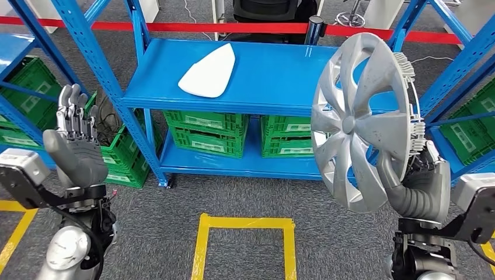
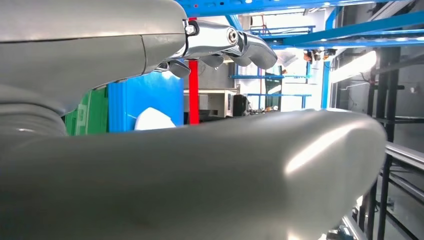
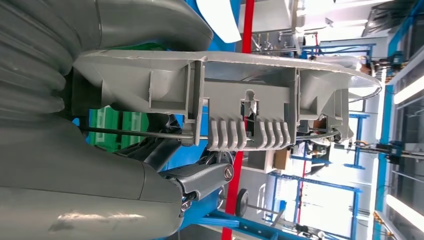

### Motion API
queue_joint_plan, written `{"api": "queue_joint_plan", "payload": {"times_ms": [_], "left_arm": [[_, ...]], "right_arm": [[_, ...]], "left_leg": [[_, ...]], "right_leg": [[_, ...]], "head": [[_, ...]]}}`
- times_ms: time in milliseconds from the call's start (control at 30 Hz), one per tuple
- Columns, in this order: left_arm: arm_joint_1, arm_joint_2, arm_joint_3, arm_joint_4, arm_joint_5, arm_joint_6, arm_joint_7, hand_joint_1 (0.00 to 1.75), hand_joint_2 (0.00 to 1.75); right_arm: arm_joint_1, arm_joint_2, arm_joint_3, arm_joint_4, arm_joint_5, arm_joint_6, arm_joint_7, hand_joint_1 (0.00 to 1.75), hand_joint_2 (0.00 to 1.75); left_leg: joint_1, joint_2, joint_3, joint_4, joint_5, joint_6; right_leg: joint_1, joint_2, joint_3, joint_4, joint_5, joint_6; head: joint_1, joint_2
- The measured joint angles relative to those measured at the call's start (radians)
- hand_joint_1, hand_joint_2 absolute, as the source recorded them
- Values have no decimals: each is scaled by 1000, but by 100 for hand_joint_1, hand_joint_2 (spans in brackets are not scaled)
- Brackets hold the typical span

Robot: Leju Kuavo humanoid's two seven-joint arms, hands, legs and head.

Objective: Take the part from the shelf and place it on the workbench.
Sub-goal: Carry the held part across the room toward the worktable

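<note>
Nearest, on the floor between the two arms, there is a yellow tape square (image 1: 245,245) on grey carpet; the left hand (image 1: 75,137) is raised at the left side, palm open, its fingers straight and a little apart, holding nothing. On the right side the right hand (image 1: 417,181) grips the silver wheel cover (image 1: 356,119) by its lower rim, the thumb on the front face and the other fingers behind; the cover stands almost upright in the air, in front of the shelf and off it. In the right wrist view the grey clips and a wire ring on the back of the wheel cover (image 3: 240,110) are seen close to the hand.

Behind stands the blue shelf (image 1: 280,76); a white curved part (image 1: 209,71) lies flat on its upper board, toward the left; green crates (image 1: 204,133) stand on the lower board, and more green crates are at both sides. Farther, a red barrier tape (image 1: 233,27) runs across behind the shelf.
</note>
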Motion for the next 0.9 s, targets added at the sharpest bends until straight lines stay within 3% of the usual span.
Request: {"api": "queue_joint_plan", "payload": {"times_ms": [67,167,200,233,300,367,400,433,500,567,667,733,833,867,900], "left_arm": [[-3,0,0,-4,0,-1,0,0,0],[-6,0,0,-5,0,-1,-1,0,0],[-8,0,0,-5,1,-1,-2,0,0],[-9,0,0,-4,2,-1,-2,0,0],[-11,0,0,-4,5,-2,-2,0,0],[-11,0,-1,-2,9,-4,0,0,0],[-12,0,-1,-1,11,-4,2,0,0],[-13,0,-1,0,13,-6,5,0,0],[-20,0,-2,1,16,-10,11,0,0],[-29,1,-2,1,18,-17,15,0,0],[-33,2,-2,2,21,-25,20,0,0],[-36,3,-2,2,21,-27,21,0,0],[-40,3,-3,4,22,-28,23,0,0],[-40,3,-3,5,22,-28,24,0,0],[-40,3,-3,6,22,-29,24,0,0]], "right_arm": [[-4,0,-1,0,-1,0,-4,175,175],[-5,0,-2,0,-2,0,-8,175,175],[-5,0,-2,0,-2,0,-9,175,175],[-5,1,-2,0,-3,0,-10,175,175],[-5,1,-3,0,-4,0,-13,175,175],[-2,2,-3,0,-8,-4,-13,175,175],[0,2,-3,0,-10,-8,-13,175,175],[2,3,-3,0,-13,-13,-13,175,175],[6,4,-3,0,-14,-21,-15,175,175],[9,4,-4,0,-12,-29,-16,175,175],[15,5,-4,0,-5,-36,-12,175,175],[19,5,-4,0,-2,-38,-10,175,175],[23,6,-4,0,0,-39,-10,175,175],[25,6,-4,0,0,-39,-9,175,175],[26,6,-4,0,0,-39,-9,175,175]], "left_leg": [[-1,0,-8,0,11,-11],[2,2,-18,-3,26,-31],[2,2,-25,5,16,-35],[2,2,-37,32,-9,-38],[2,2,-78,139,-89,-42],[2,2,-103,244,-145,-45],[2,2,-93,252,-148,-46],[2,2,-65,223,-137,-45],[1,2,27,93,-105,-39],[-2,1,85,4,-92,-29],[-7,0,81,-7,-76,-11],[-2,2,71,-12,-57,1],[-1,3,47,-13,-35,10],[-2,3,36,-12,-29,10],[-2,3,26,-10,-22,10]], "right_leg": [[6,0,47,-81,13,-12],[11,-1,46,-95,28,-31],[9,-2,44,-101,37,-38],[7,-4,41,-107,46,-45],[6,-6,27,-112,62,-55],[8,-6,6,-111,77,-58],[8,-5,-6,-109,84,-57],[8,-4,-17,-106,90,-55],[10,-3,-38,-96,101,-48],[12,-2,-56,-85,112,-38],[8,-2,-71,-85,130,-21],[5,-1,-91,-57,101,-10],[-1,-1,-142,108,-16,3],[-3,-1,-150,158,-39,6],[-4,-1,-144,179,-45,8]], "head": [[2,0],[0,0],[-2,0],[-6,0],[-18,0],[-27,0],[-30,0],[-34,0],[-43,0],[-47,0],[-49,0],[-48,0],[-32,0],[-29,0],[-27,0]]}}
